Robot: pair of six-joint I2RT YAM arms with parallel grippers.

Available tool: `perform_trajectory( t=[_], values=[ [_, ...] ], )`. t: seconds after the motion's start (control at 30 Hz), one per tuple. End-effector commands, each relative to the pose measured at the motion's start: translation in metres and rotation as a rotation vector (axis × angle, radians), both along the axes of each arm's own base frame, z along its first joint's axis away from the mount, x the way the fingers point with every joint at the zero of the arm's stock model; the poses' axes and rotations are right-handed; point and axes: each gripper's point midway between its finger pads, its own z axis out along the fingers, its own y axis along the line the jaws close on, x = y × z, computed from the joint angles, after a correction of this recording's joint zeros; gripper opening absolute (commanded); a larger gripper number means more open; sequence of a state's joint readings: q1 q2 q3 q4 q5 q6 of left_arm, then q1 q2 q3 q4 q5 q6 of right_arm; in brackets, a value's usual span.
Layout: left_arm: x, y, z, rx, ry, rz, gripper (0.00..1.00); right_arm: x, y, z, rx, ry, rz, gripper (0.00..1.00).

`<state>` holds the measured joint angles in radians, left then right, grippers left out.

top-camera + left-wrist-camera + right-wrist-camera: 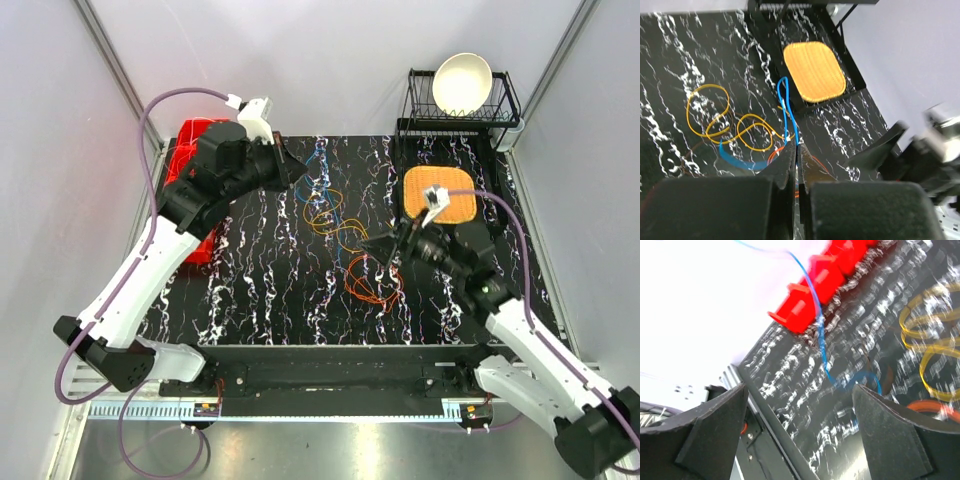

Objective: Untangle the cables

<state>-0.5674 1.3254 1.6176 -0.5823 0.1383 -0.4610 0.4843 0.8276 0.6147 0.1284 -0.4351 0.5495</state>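
The cables lie in a loose tangle mid-table: yellow loops (330,215), an orange coil (370,282) and a thin blue cable (322,178). My left gripper (296,170) is above the far side of the tangle. In the left wrist view it (796,147) is shut on the blue cable (785,105), which runs up from the fingertips, with the yellow loops (715,117) below on the left. My right gripper (378,250) is open and empty just above the orange coil. The right wrist view shows its gripper (799,387) spread wide, the blue cable (818,330) stretched up and away.
A red bin (192,160) stands at the table's left edge, also in the right wrist view (827,272). An orange woven mat (438,195) lies at the back right, also in the left wrist view (814,71). A wire rack (420,100) with a white bowl (462,82) stands behind it.
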Motion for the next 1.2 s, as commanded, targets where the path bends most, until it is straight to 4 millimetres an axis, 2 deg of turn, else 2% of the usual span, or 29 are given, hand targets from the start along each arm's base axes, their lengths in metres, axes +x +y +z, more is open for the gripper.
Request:
perform_trajectory(
  t=[0.0,0.13,0.2,0.33,0.37,0.43,0.47,0.5,0.57,0.6,0.63,0.67,0.73,0.97,1.1,1.13,1.17],
  values=[
    [-0.001,-0.007,0.043,-0.122,-0.098,-0.020,0.00,0.022,0.026,0.000,-0.064,0.009,0.100,0.89],
    [0.002,-0.004,0.053,-0.129,-0.116,0.003,0.00,0.053,0.029,-0.012,-0.048,0.079,-0.006,0.89],
    [0.002,-0.002,0.059,-0.128,-0.130,0.009,0.00,0.060,0.031,-0.013,-0.012,0.097,-0.031,0.89],
    [0.002,0.003,0.066,-0.099,-0.153,0.019,0.00,0.076,0.028,-0.038,-0.014,0.219,-0.124,0.89],
    [0.001,0.005,0.075,-0.102,-0.174,0.021,0.00,0.078,0.028,-0.043,-0.013,0.240,-0.136,0.89],
    [0.001,0.009,0.082,-0.082,-0.204,0.027,0.00,0.079,0.033,-0.057,-0.014,0.302,-0.129,0.88],
    [0.001,0.010,0.095,-0.086,-0.232,0.028,0.00,0.075,0.038,-0.059,-0.007,0.321,-0.091,0.87],
    [0.001,0.012,0.099,-0.071,-0.248,0.028,0.00,0.075,0.041,-0.061,0.007,0.337,-0.079,0.86],
    [0.003,0.013,0.114,-0.068,-0.283,0.033,0.00,0.067,0.046,-0.074,0.012,0.371,-0.041,0.86],
    [0.005,0.013,0.117,-0.060,-0.293,0.036,0.00,0.067,0.050,-0.070,0.037,0.348,-0.025,0.86],
    [0.008,0.012,0.117,-0.055,-0.291,0.037,0.00,0.063,0.051,-0.077,0.037,0.362,-0.018,0.86],
    [0.006,0.013,0.127,-0.065,-0.315,0.036,0.00,0.063,0.052,-0.077,0.049,0.368,-0.015,0.86],
    [0.010,0.011,0.132,-0.061,-0.328,0.037,0.00,0.058,0.058,-0.080,0.062,0.386,0.020,0.86],
    [0.009,0.021,0.179,-0.116,-0.421,0.051,0.00,0.055,0.073,-0.065,0.156,0.359,0.062,0.87],
    [0.009,0.030,0.192,-0.145,-0.441,0.070,0.00,0.060,0.079,-0.064,0.209,0.380,0.072,0.86],
    [0.008,0.033,0.194,-0.147,-0.448,0.075,0.00,0.061,0.080,-0.072,0.212,0.404,0.068,0.86],
    [0.007,0.035,0.198,-0.154,-0.457,0.076,0.00,0.064,0.082,-0.066,0.248,0.405,0.069,0.85]
  ],
)
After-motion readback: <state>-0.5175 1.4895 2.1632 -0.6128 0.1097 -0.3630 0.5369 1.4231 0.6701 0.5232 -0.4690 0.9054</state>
